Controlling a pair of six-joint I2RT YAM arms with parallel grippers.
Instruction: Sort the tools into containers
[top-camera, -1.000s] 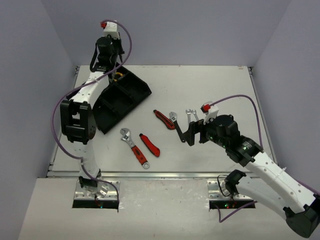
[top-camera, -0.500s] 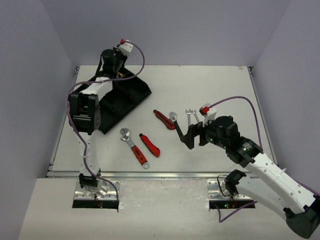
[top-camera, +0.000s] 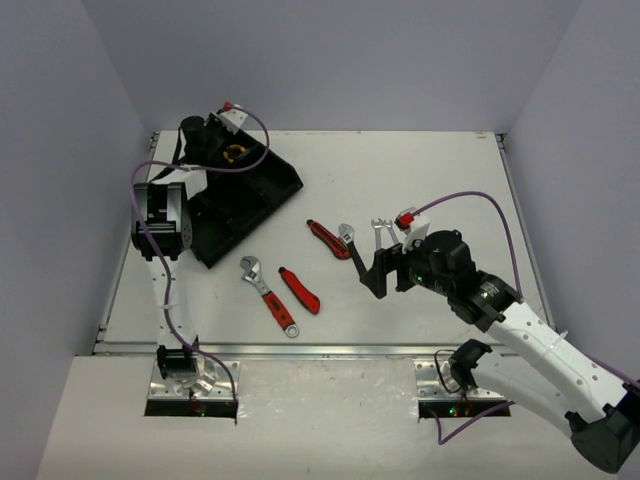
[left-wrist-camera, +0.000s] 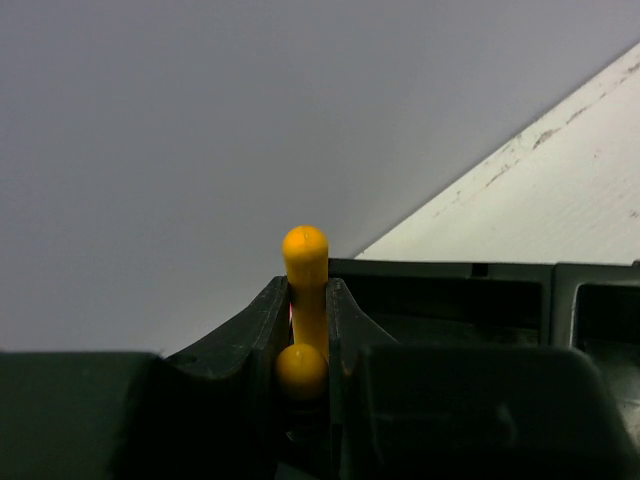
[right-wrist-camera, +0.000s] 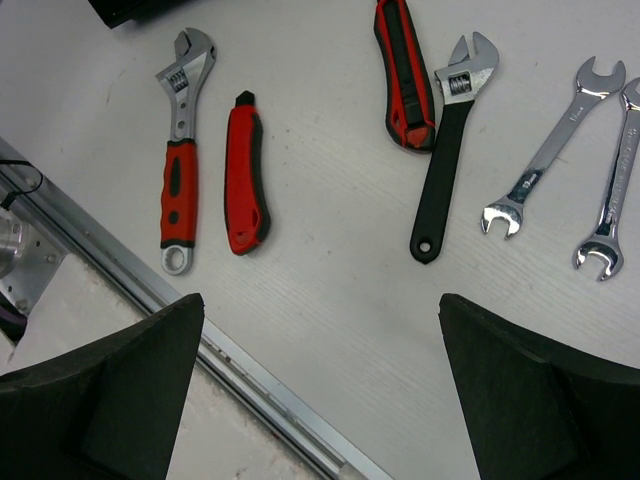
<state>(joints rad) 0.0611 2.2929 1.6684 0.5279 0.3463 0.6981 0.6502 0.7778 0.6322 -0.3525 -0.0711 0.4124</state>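
White table: left gripper, clenched on yellow pliers, has swung down over the tray's far end; deposit likely next. Right gripper gapes, well right of it.

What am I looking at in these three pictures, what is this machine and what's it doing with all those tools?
These are two robot arms bolted at a table's near edge. The top picture looks down from above and behind them. The other two come from a small camera on each wrist.

The left end effector, out by the black tray at the far left, is shut on yellow-handled pliers. The right end effector hangs open over the table, holding nothing.

Loose there lie a red-handled wrench, a red utility knife, a second utility knife, a black-handled wrench and two silver spanners.
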